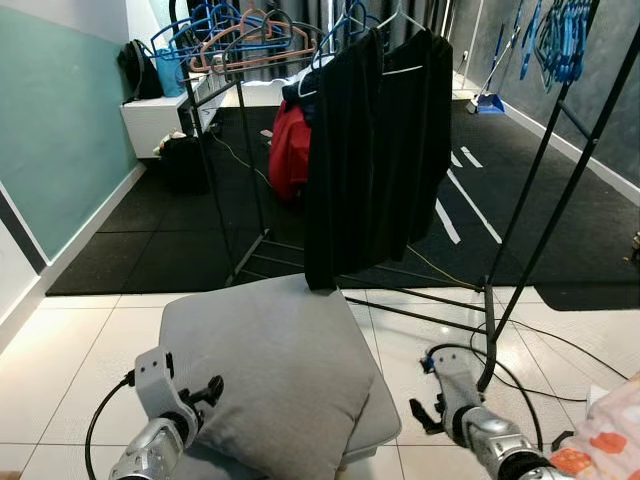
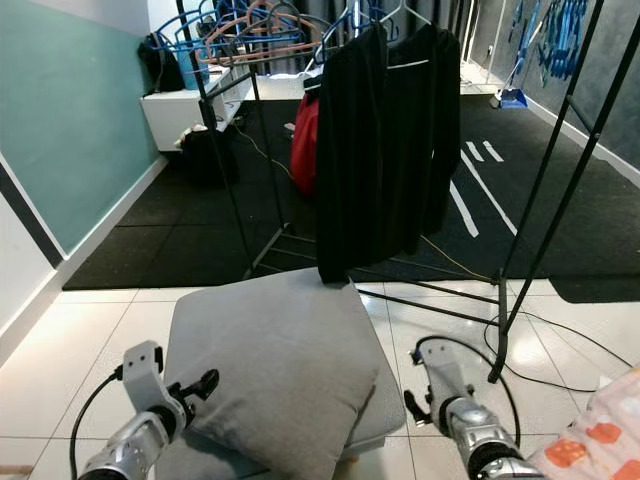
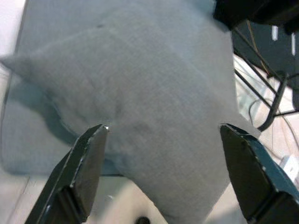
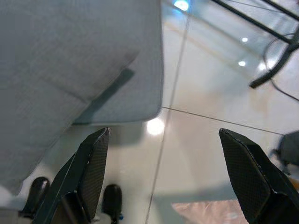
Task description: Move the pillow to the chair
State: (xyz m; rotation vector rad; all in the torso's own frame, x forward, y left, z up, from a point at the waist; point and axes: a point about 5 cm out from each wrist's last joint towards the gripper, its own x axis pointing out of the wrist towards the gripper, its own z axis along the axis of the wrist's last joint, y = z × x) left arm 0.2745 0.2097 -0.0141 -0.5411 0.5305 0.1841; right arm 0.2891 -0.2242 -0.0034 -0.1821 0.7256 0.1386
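Observation:
A grey pillow lies tilted on the grey padded chair seat straight ahead of me, and its near corner hangs over the seat's front edge. My left gripper is open at the pillow's left edge; in the left wrist view its fingers are spread wide with the pillow between and beyond them. My right gripper is open just off the seat's right side, over the tiles. The right wrist view has the pillow and the seat's corner to one side, apart from the fingers.
A black clothes rack with dark garments stands right behind the chair, its base bars and a black cable on the tiles to the right. A red garment hangs further back. Patterned fabric lies at the lower right.

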